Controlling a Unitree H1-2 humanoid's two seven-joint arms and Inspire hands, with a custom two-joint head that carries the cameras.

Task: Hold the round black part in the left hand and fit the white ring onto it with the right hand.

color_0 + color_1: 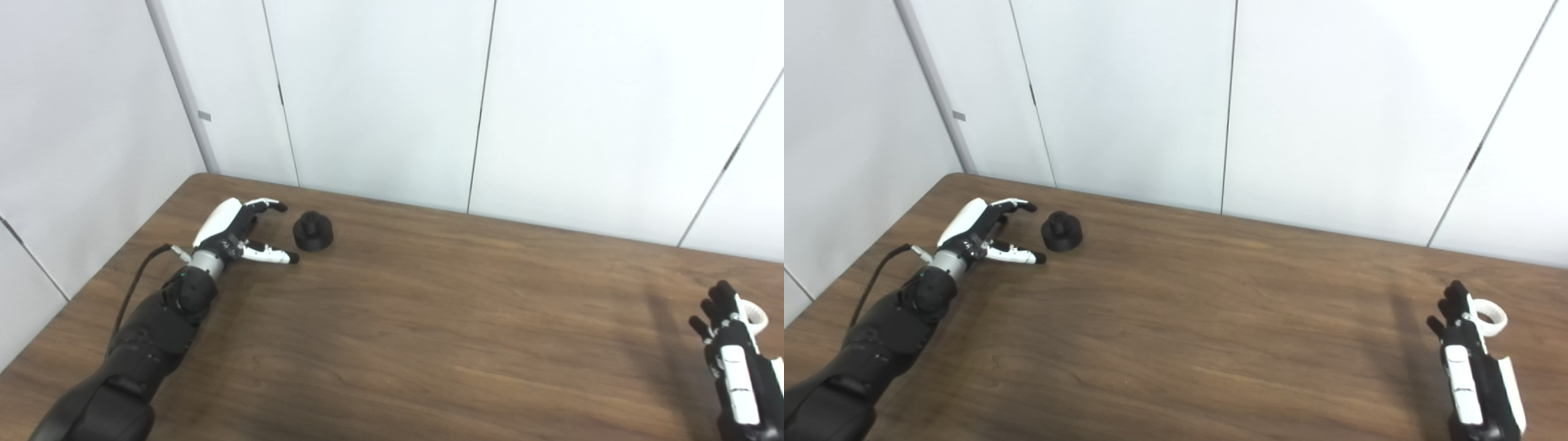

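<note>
Left hand (236, 236), fingers (275, 255) wide, beside black part (313, 231); right hand (1473, 361) (fingers spread) hides white ring (1493, 318) partly.

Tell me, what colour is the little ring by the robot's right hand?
White. The ring shows best in the right eye view.

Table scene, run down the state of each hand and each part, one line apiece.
Left hand: open, fingers spread beside the black part, not touching it.
Round black part: upright on the table, not held.
Right hand: fingers extended next to the ring; cannot tell whether it grips.
White ring: at the right hand's fingertips, partly hidden, not yet on the black part.
</note>
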